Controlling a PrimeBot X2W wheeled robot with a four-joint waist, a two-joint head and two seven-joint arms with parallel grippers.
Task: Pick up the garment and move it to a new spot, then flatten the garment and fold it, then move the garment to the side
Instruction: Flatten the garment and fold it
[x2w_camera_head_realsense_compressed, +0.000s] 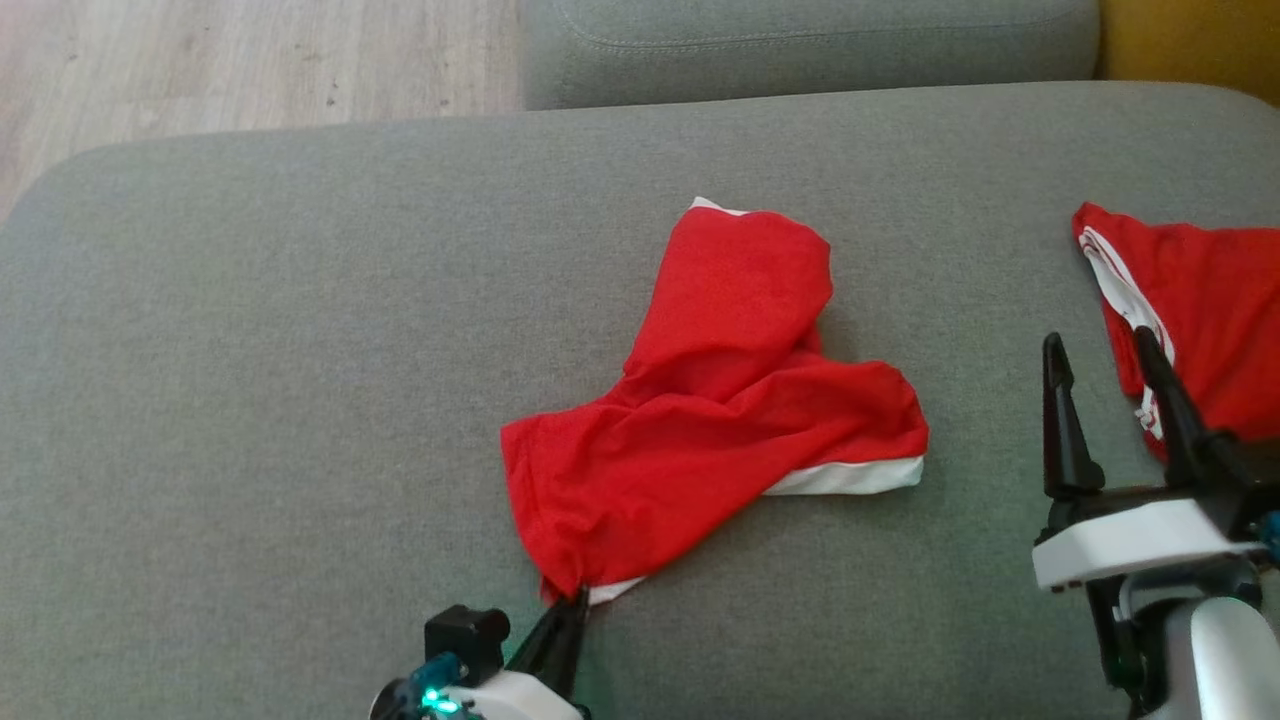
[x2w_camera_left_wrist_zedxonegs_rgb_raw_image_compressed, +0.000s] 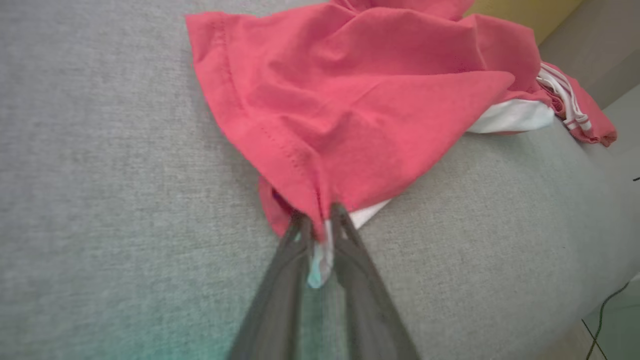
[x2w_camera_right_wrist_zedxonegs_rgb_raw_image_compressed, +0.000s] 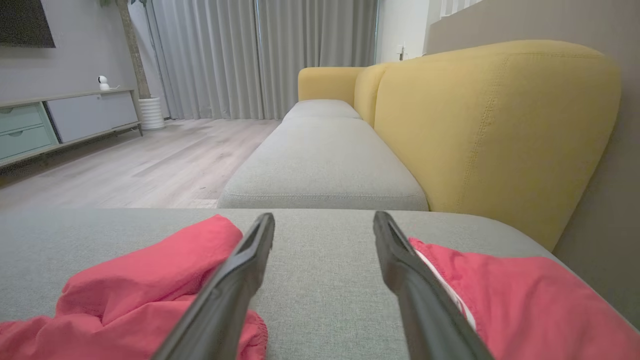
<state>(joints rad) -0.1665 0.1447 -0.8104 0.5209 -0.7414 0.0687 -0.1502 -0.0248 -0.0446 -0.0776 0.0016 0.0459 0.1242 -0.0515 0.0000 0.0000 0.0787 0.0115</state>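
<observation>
The grey sofa seat (x2w_camera_head_realsense_compressed: 250, 350) spread wide, with a yellow backrest (x2w_camera_right_wrist_zedxonegs_rgb_raw_image_compressed: 490, 130) along one side and pale wood floor (x2w_camera_head_realsense_compressed: 200, 60) beyond it. Near the seat's middle lay the red garment (x2w_camera_head_realsense_compressed: 720, 400), crumpled into folds, with white trim peeking out at its edges. A striped red cloth (x2w_camera_head_realsense_compressed: 1200, 320) lay well apart to the right. The right gripper (x2w_camera_head_realsense_compressed: 1098, 337) hung between the two, fingers spread wide. The left gripper (x2w_camera_head_realsense_compressed: 578, 598) had pinched the red garment's near corner.
</observation>
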